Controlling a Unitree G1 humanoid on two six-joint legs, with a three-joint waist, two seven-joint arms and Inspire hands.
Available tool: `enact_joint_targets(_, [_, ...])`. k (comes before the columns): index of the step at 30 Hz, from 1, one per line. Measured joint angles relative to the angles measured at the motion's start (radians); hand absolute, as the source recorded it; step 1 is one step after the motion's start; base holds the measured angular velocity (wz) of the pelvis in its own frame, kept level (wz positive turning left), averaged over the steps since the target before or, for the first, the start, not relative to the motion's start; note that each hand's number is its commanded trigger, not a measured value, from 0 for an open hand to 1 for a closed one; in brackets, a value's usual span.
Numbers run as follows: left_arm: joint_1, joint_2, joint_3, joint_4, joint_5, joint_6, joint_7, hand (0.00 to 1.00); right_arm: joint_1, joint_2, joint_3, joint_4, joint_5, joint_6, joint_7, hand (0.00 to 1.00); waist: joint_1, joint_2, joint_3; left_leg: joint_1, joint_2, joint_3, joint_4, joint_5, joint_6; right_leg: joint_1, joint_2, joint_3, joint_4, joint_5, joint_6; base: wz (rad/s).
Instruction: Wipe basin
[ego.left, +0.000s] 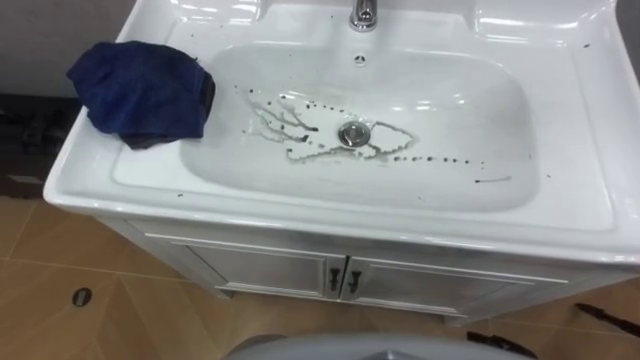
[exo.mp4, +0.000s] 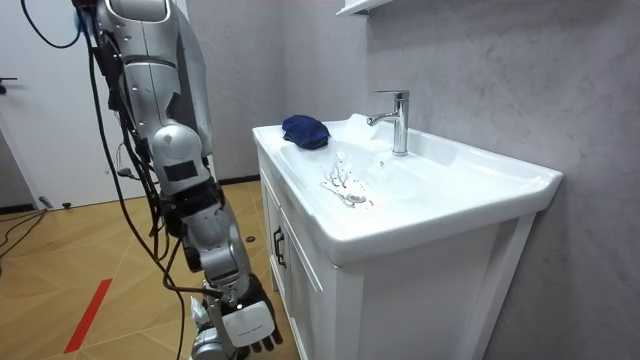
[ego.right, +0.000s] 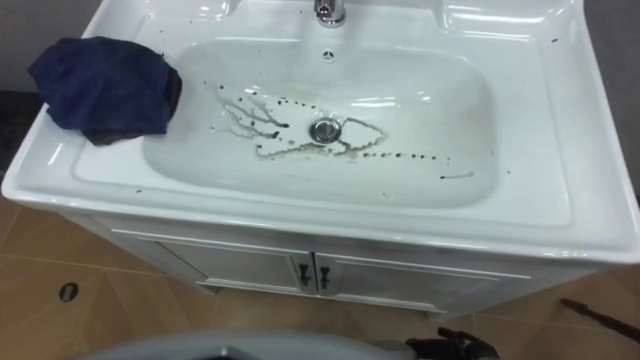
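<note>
A white basin (ego.left: 560, 130) on a white cabinet lies below me. Dark streaks and spots (ego.left: 300, 125) run across its bowl around the metal drain (ego.left: 354, 133). A crumpled dark blue cloth (ego.left: 140, 90) lies on the basin's left rim, partly hanging over the bowl's edge. In the room view I stand upright in front of the cabinet, and the cloth (exo.mp4: 305, 131) is at the basin's far end. My right hand (exo.mp4: 245, 325) hangs low beside my leg, well below the basin, its fingers relaxed and holding nothing.
A chrome tap (ego.left: 364, 14) stands at the back of the basin, in the middle. The cabinet doors (ego.left: 260, 270) below are closed, with two small dark handles. Wooden floor surrounds the cabinet. A grey wall rises behind the basin.
</note>
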Motion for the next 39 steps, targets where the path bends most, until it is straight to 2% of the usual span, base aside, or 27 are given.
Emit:
enact_joint_targets(3, [0.028, -0.001, 0.03, 0.015, -0.128, 0.001, 0.006, 0.0, -0.001, 0.002, -0.011, 0.004, 0.0, 0.01, 0.0, 0.0, 0.001, 0.0, 0.001, -0.002, -0.002, -0.009, 0.004, 0.0, 0.0, 0.005, 0.0, -0.008, 0.0, 0.0, 0.0, 0.08])
enact_joint_targets(8, [0.059, -0.008, 0.064, 0.039, -0.321, 0.002, 0.057, 0.0, -0.004, 0.0, -0.014, 0.025, 0.006, 0.023, -0.003, 0.0, 0.029, 0.001, 0.0045, -0.001, -0.002, -0.032, 0.029, -0.007, -0.002, 0.025, 0.001, -0.042, 0.001, 0.0, 0.0, 0.13])
enact_joint_targets(11, [0.073, -0.012, 0.093, 0.039, -0.39, 0.002, 0.097, 0.0, -0.007, 0.003, -0.015, 0.027, 0.006, 0.023, -0.012, 0.0, 0.033, -0.002, 0.0064, -0.001, -0.008, -0.055, 0.034, -0.009, -0.003, 0.031, 0.001, -0.059, -0.002, -0.001, 0.0, 0.19])
enact_joint_targets(14, [0.082, -0.024, 0.152, 0.006, -0.406, 0.003, 0.17, 0.0, 0.004, 0.001, -0.015, 0.024, 0.007, 0.022, -0.023, 0.0, 0.063, -0.007, 0.0064, -0.014, -0.019, -0.063, 0.037, -0.004, -0.003, 0.031, -0.007, -0.073, -0.022, -0.014, -0.007, 0.12])
enact_joint_targets(15, [0.083, -0.024, 0.165, -0.003, -0.406, 0.003, 0.185, 0.0, 0.007, 0.002, -0.014, 0.023, 0.007, 0.022, -0.025, 0.0, 0.067, -0.008, 0.0059, -0.016, -0.019, -0.064, 0.038, -0.003, -0.003, 0.032, -0.007, -0.079, -0.027, -0.014, -0.007, 0.16])
enact_joint_targets(17, [0.083, -0.024, 0.219, -0.045, -0.475, -0.006, 0.253, 0.0, 0.018, 0.003, -0.015, 0.02, 0.007, 0.021, -0.032, 0.0, 0.083, -0.005, 0.0023, -0.018, -0.019, -0.07, 0.043, 0.0, -0.003, 0.032, -0.007, -0.091, -0.031, -0.014, -0.008, 0.15])
enact_joint_targets(19, [0.083, -0.016, 0.325, -0.107, -0.603, -0.056, 0.333, 0.0, 0.021, 0.0, -0.016, 0.023, -0.003, 0.021, -0.042, 0.0, 0.107, -0.008, 0.0031, -0.017, -0.022, -0.079, 0.037, 0.002, -0.005, 0.034, -0.005, -0.097, -0.028, -0.014, -0.008, 0.09])
enact_joint_targets(22, [0.076, -0.008, 0.443, -0.195, -0.687, -0.095, 0.425, 0.0, 0.026, -0.003, -0.03, 0.021, -0.055, 0.022, -0.064, 0.0, 0.114, -0.001, 0.0025, -0.017, -0.026, -0.084, 0.028, 0.003, -0.007, 0.033, -0.006, -0.098, -0.028, -0.014, -0.008, 0.0])
enact_joint_targets(26, [0.081, 0.005, 0.463, -0.259, -0.784, -0.137, 0.525, 0.0, 0.023, -0.018, -0.047, 0.019, -0.119, 0.021, -0.087, 0.0, 0.114, 0.018, -0.0002, -0.012, -0.032, -0.085, 0.012, 0.003, -0.006, 0.032, -0.008, -0.097, -0.023, -0.014, -0.007, 0.0])
enact_joint_targets(30, [0.076, 0.005, 0.463, -0.312, -0.799, -0.151, 0.59, 0.0, 0.026, -0.022, -0.054, 0.019, -0.165, 0.019, -0.109, 0.0, 0.111, 0.035, -0.0055, 0.002, -0.033, -0.088, -0.001, 0.004, -0.007, 0.033, -0.008, -0.099, -0.012, -0.014, -0.007, 0.0])
enact_joint_targets(32, [0.085, 0.003, 0.463, -0.383, -0.801, -0.155, 0.627, 0.0, 0.028, -0.022, -0.057, 0.017, -0.18, 0.013, -0.119, 0.0, 0.111, 0.036, -0.0053, 0.001, -0.033, -0.09, -0.005, 0.005, -0.008, 0.031, -0.008, -0.098, -0.012, -0.014, -0.007, 0.02])
enact_joint_targets(33, [0.094, 0.0, 0.463, -0.46, -0.802, -0.161, 0.653, 0.0, 0.037, -0.022, -0.059, 0.009, -0.202, 0.01, -0.125, 0.0, 0.111, 0.037, -0.0057, 0.002, -0.033, -0.094, -0.005, 0.005, -0.009, 0.032, -0.008, -0.097, -0.012, -0.014, -0.007, 0.06])
enact_joint_targets(35, [0.102, -0.002, 0.462, -0.597, -0.801, -0.215, 0.691, 0.0, 0.047, -0.022, -0.059, -0.003, -0.236, 0.006, -0.132, 0.0, 0.115, 0.041, -0.0058, 0.003, -0.031, -0.094, -0.006, 0.005, -0.009, 0.033, -0.008, -0.096, -0.01, -0.014, -0.007, 0.03])
enact_joint_targets(37, [0.086, -0.002, 0.464, -0.647, -0.797, -0.252, 0.713, 0.0, 0.053, -0.024, -0.062, -0.012, -0.241, -0.004, -0.131, 0.0, 0.117, 0.048, -0.0061, 0.005, -0.03, -0.09, -0.006, 0.005, -0.008, 0.032, -0.009, -0.096, -0.011, -0.014, -0.007, -0.07])
enact_joint_targets(39, [0.075, -0.002, 0.464, -0.719, -0.797, -0.255, 0.75, 0.0, 0.061, -0.024, -0.066, -0.014, -0.249, -0.014, -0.133, 0.0, 0.115, 0.053, -0.0064, 0.006, -0.032, -0.091, -0.006, 0.005, -0.008, 0.034, -0.01, -0.095, -0.011, -0.014, -0.007, -0.02])
